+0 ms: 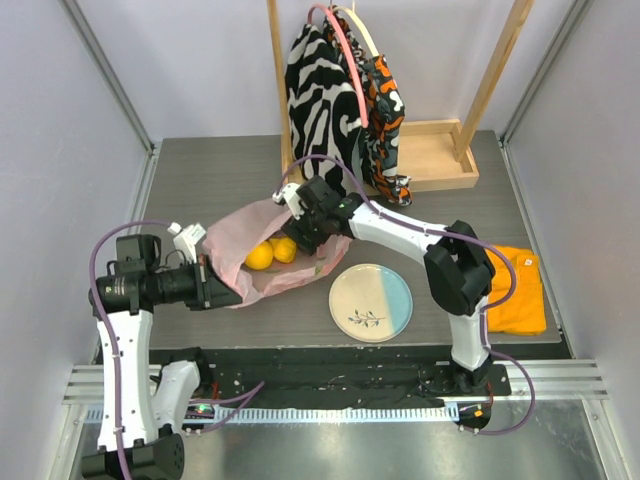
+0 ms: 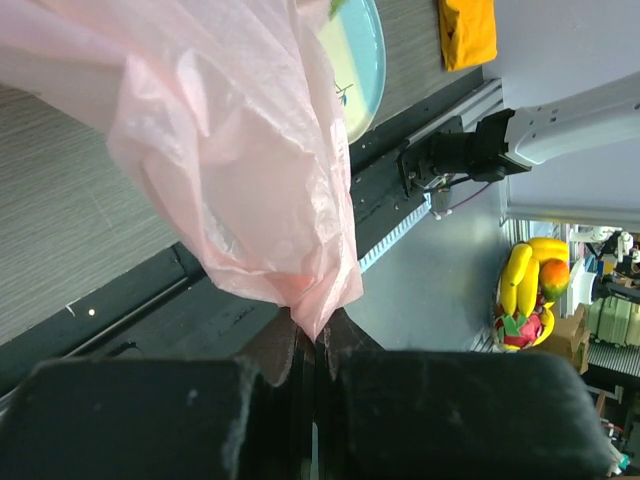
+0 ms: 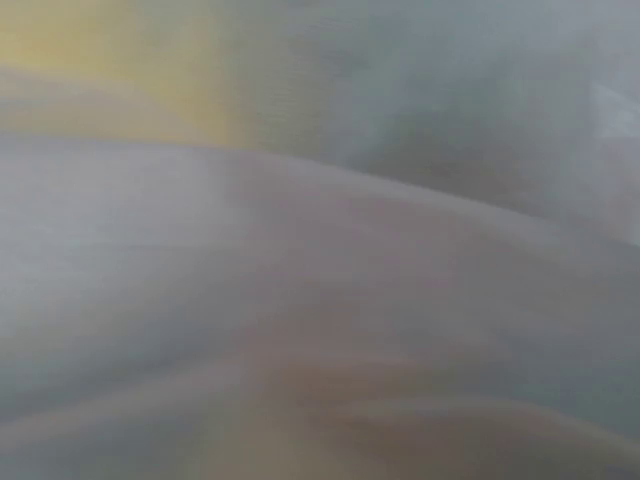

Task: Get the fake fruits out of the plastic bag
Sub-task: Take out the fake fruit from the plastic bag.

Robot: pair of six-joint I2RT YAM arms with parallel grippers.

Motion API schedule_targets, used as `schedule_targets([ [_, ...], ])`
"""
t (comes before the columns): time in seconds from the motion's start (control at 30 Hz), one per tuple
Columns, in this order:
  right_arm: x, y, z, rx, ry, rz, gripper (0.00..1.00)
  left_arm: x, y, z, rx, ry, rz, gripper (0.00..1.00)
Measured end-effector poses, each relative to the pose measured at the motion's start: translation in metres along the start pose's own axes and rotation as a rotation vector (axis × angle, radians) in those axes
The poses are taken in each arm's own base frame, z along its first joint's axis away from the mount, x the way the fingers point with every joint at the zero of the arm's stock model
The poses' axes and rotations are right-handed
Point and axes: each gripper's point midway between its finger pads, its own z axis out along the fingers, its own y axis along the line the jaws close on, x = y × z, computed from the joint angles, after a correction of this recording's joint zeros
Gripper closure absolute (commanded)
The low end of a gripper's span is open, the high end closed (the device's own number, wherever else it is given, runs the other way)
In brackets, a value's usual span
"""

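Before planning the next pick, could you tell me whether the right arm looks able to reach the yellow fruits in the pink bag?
Probably yes: the left gripper pinches the plastic bag open, the yellow fruits lie uncovered, and the right gripper hovers beside them.

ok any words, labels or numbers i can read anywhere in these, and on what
No text can be read.
The plate has only a drawn sprig, no lettering.
The bag shows no readable print.
The clutter far back in the left wrist view is too small to read.
The right wrist view is all blur.
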Motion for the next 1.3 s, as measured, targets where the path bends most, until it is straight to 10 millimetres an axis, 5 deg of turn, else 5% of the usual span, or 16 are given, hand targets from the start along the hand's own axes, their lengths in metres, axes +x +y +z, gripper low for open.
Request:
schedule_targets([
  [0.17, 0.010, -0.016, 0.018, 0.038, 0.037, 0.040, 0.22, 0.000, 0.002, 0.002, 0.000, 0.002, -0.006, 1.00],
  [0.57, -0.003, -0.010, 0.055, -0.003, 0.014, 0.075, 0.27, -0.004, 0.010, 0.007, 0.001, 0.010, -0.021, 1.00],
  [1.3, -0.010, -0.011, 0.083, -0.010, -0.053, 0.141, 0.18, -0.011, 0.022, 0.016, 0.003, 0.001, -0.032, 1.00],
])
